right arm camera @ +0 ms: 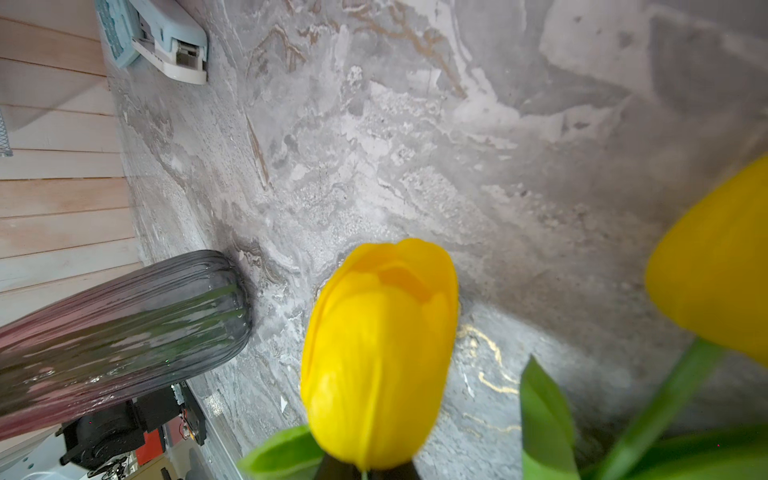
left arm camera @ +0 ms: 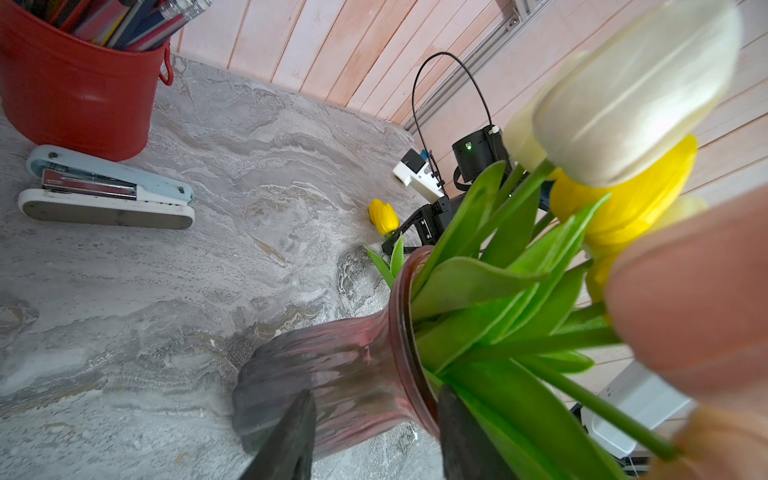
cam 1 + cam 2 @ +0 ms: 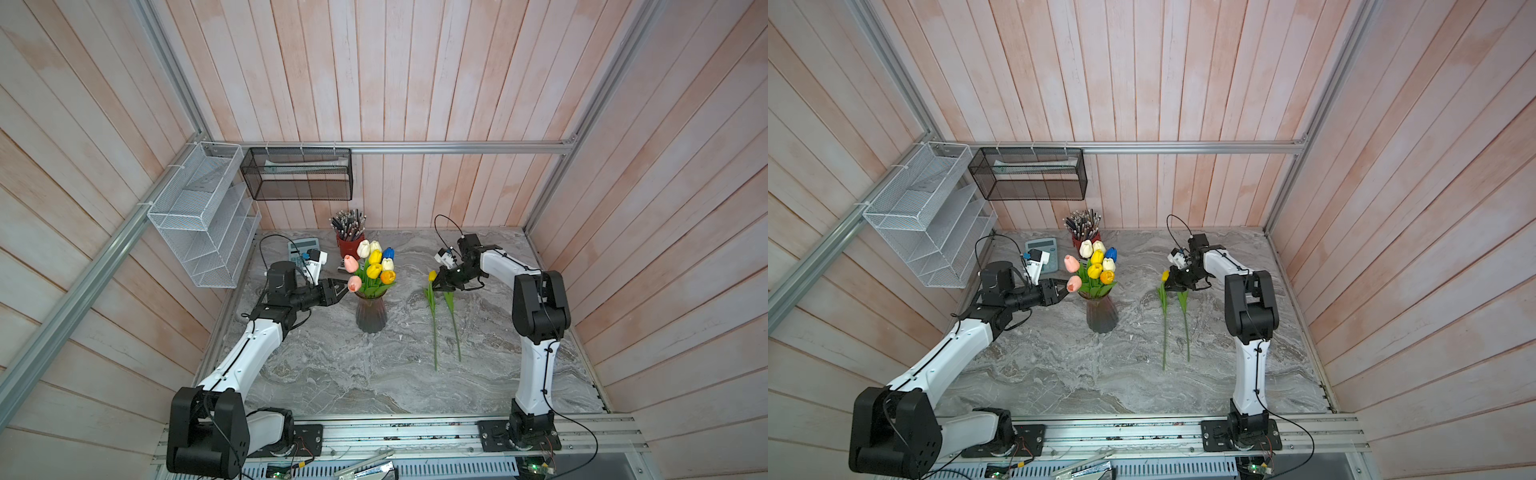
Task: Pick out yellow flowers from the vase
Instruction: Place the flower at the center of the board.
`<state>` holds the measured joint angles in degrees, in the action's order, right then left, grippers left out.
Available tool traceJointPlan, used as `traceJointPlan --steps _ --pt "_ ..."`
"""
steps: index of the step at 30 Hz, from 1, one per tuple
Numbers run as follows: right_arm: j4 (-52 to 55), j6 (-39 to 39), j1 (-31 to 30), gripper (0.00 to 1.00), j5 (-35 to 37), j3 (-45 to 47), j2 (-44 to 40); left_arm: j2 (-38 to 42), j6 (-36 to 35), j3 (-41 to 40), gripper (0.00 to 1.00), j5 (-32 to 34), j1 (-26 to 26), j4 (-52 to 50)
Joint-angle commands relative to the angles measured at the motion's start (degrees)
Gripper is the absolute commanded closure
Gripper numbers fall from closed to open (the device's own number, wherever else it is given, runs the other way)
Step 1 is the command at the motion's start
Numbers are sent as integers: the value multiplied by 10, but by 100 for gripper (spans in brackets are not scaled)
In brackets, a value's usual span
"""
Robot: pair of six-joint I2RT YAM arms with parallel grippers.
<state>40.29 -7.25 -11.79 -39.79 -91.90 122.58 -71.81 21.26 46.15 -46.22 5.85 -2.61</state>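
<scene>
From near left, reaches low with the left arm (image 3: 245, 353) to the vase (image 3: 371, 311), left gripper (image 3: 343, 287) at rim height, jaws parted either side of the neck; cannot tell whether gripping. From near right, arches over with the right arm (image 3: 536, 365), right gripper (image 3: 437, 286) clamped on one of the yellow flowers (image 3: 432, 275) just under its head, a second lying beside on the grey marble table (image 3: 332, 374). Two yellow heads in the vase. Behind, red pencil cup (image 3: 349, 247), wire racks (image 3: 199, 216), plank walls (image 3: 415, 83).
</scene>
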Motion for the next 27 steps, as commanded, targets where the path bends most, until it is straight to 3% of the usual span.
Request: traceJointPlan --steps 1,16,27 --pt "-17 -6 4 99 1 -5 15 -2 -14 -2 52 -6 -4 -4" --pt "-35 -14 3 90 10 6 26 -3 -14 -1 52 -6 -6 -8" --pt "-16 -3 2 81 54 27 -20 1 -16 0 52 -5 -7 -14"
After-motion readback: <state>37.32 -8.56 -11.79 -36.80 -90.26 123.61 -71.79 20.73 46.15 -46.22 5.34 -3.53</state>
